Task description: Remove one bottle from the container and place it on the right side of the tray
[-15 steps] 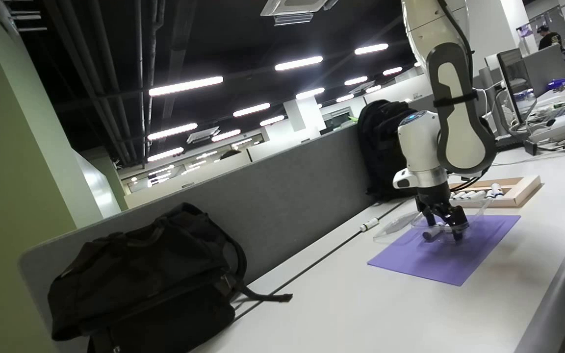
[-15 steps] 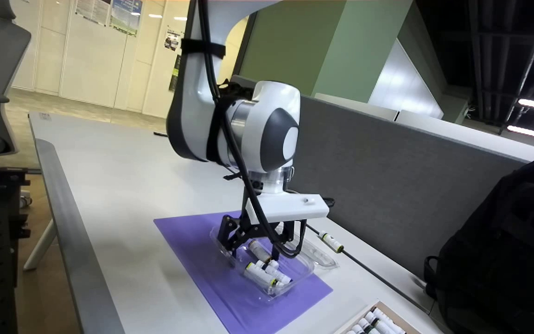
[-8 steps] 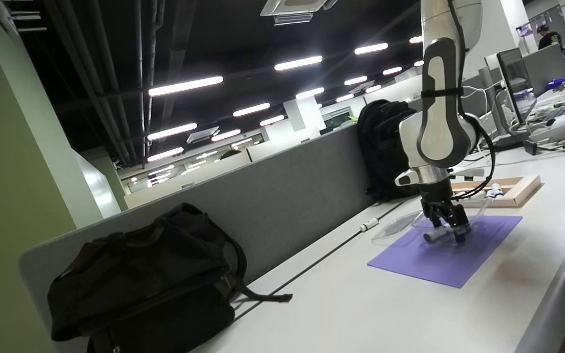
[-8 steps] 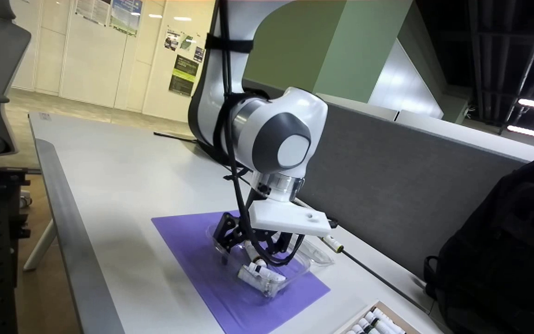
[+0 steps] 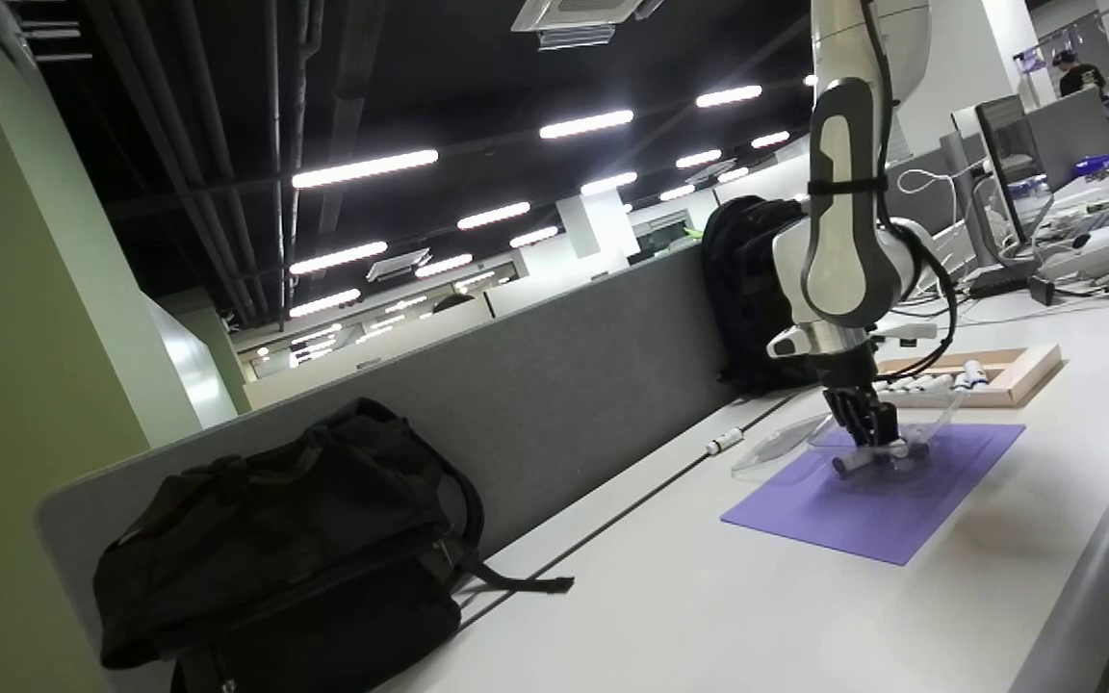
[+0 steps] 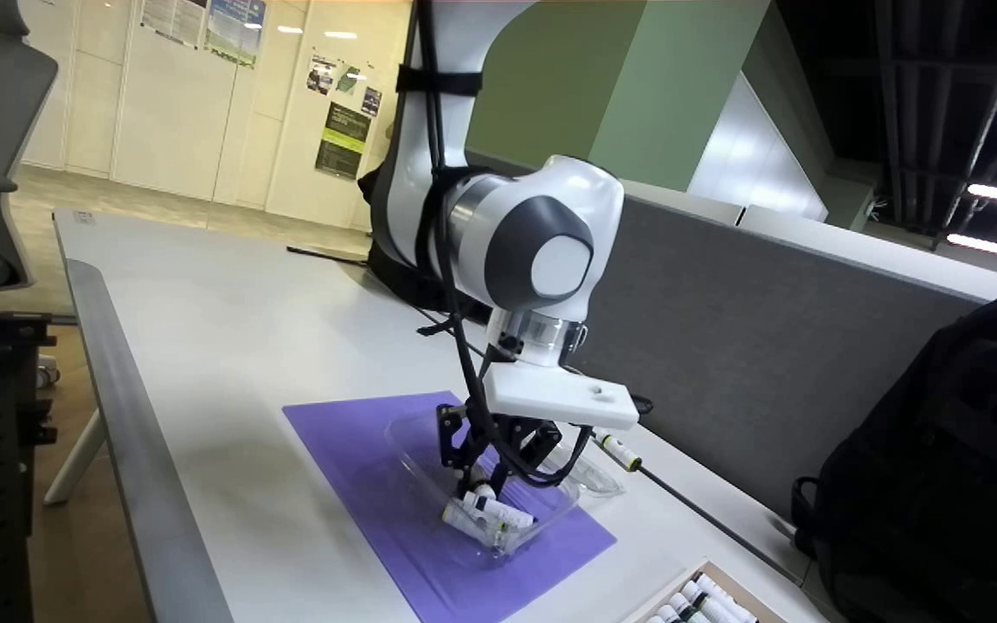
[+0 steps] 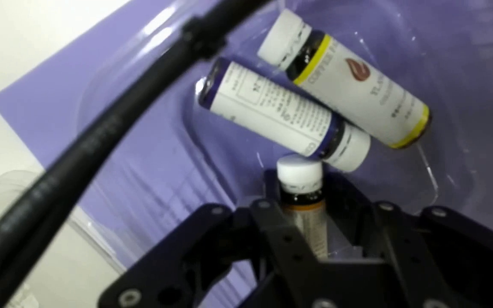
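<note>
The clear plastic container [image 6: 416, 454] rests on the purple mat, with loose bottles lying inside. Down in it, my gripper [image 7: 301, 186] has its fingers against both sides of an orange-banded bottle [image 7: 300, 171], just below the white cap; it looks shut on it. Beside that cap lie a blue-banded bottle [image 7: 272, 111], touching it, and a yellow-banded bottle [image 7: 357, 92]. The light-wood tray [image 5: 1026, 375] stands behind the mat in an exterior view, holding several bottles, its far part hidden by my arm. Only a corner of the tray [image 6: 670, 592] shows at the bottom of an exterior view.
A clear lid [image 5: 784, 441] lies beside the mat [image 5: 824, 520]. Another bottle [image 6: 620, 452] lies on the dark table groove near the grey partition [image 6: 767, 311]. Black backpacks [image 5: 295, 549] lean on the partition. A cable [image 7: 101, 141] crosses the wrist view.
My jaws have come from wide apart to closed in around the orange-banded bottle. The arm has turned a little; the mat and container have slid slightly. The bottle remains inside the container.
</note>
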Motion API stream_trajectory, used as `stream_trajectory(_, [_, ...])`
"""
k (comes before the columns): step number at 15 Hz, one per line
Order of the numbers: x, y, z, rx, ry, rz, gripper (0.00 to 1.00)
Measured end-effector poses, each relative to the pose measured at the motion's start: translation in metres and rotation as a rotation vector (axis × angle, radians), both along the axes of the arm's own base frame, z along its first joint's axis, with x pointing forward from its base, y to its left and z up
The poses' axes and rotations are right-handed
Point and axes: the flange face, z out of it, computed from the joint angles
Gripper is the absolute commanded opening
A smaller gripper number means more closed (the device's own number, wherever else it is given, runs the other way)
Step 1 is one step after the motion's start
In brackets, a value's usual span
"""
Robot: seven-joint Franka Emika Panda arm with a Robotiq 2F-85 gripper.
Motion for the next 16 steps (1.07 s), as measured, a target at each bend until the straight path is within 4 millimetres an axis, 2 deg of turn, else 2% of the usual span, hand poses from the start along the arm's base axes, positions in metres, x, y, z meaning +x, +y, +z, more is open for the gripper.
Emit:
stream_trajectory(5, [0.005,0.002,0.008,-0.085,-0.012,-0.093,0.07])
stream_trajectory(8, [0.013,0.015,0.032,-0.104,-0.049,-0.131,0.07])
stream_trajectory(11, [0.017,0.025,0.064,-0.105,-0.057,-0.162,0.07])
stream_trajectory(13, [0.018,0.018,0.084,-0.118,-0.050,-0.200,0.07])
stream_trajectory(16, [0.011,-0.016,0.105,-0.182,-0.025,-0.220,0.07])
